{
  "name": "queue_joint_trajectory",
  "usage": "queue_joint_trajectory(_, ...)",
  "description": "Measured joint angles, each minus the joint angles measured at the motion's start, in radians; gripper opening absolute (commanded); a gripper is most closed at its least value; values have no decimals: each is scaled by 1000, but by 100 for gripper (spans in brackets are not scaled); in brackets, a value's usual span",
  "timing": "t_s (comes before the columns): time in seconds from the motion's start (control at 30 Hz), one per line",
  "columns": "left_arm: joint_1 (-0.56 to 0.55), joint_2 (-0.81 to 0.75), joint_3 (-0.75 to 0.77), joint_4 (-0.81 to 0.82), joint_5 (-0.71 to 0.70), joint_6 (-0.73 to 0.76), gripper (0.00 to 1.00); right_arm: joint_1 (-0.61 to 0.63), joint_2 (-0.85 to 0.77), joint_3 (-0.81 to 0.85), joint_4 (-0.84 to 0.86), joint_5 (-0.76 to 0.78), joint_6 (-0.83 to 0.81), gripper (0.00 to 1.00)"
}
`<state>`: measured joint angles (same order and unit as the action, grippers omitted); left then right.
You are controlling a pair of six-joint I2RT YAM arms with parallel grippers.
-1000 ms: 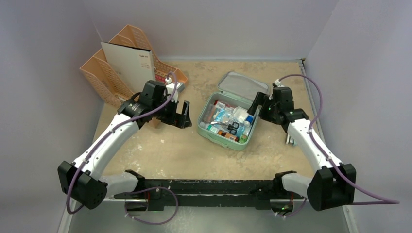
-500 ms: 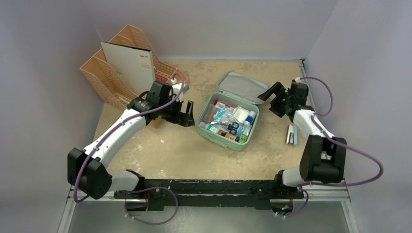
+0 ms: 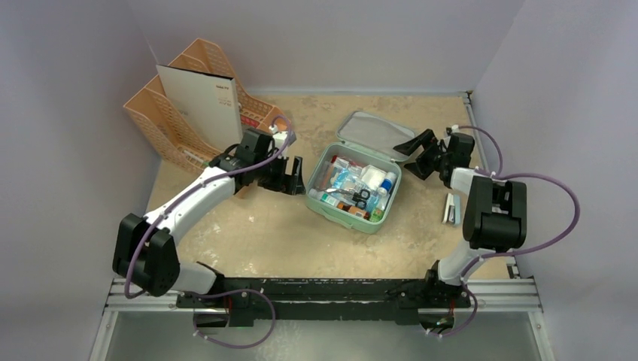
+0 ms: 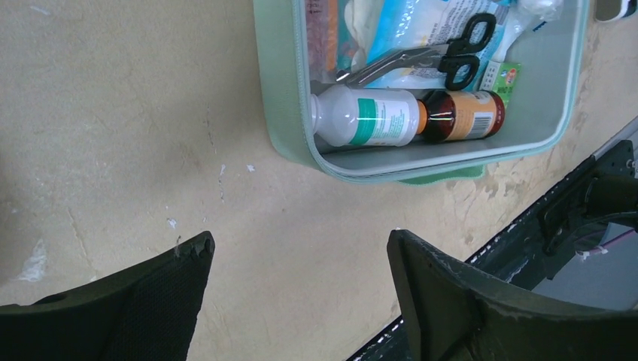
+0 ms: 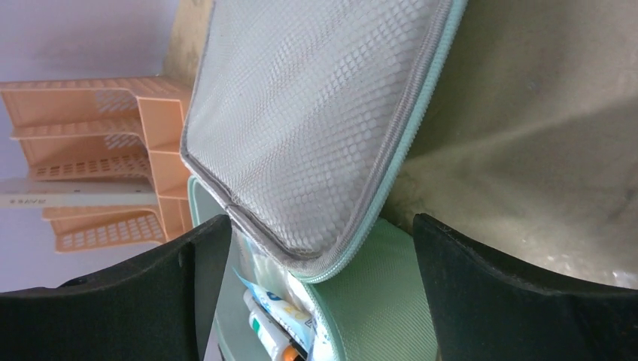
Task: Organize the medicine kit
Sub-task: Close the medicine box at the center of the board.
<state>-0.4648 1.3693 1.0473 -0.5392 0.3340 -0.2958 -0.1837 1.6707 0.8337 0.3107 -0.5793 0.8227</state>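
The medicine kit lies open mid-table, mint-green, packed with bottles, packets and black-handled scissors. Its grey-lined lid stands tilted up at the far side. My left gripper hangs just left of the kit, open, with only bare table between its fingers. In the left wrist view a white bottle and a brown bottle lie along the kit's near wall. My right gripper is open at the kit's right side. Its jaws straddle the lid's corner and the green wall, with gaps on both sides.
A peach desk organizer stands at the back left, a white board leaning in it. A small white item lies on the table right of the kit. Walls close three sides. The black base rail runs along the near edge.
My right arm has folded back and its gripper has swung from over the kit's right rim out to the lid's right corner. My left gripper has moved a little right toward the kit.
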Motion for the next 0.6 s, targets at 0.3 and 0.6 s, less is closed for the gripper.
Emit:
queue_joint_trajectory(0.3, 0, 151, 25, 5, 0, -54, 71, -1, 78, 3, 86, -52, 45, 91)
queue_joint_trajectory(0.6, 0, 241, 49, 23, 0, -85, 57, -27, 136, 24, 277, -125, 79, 85)
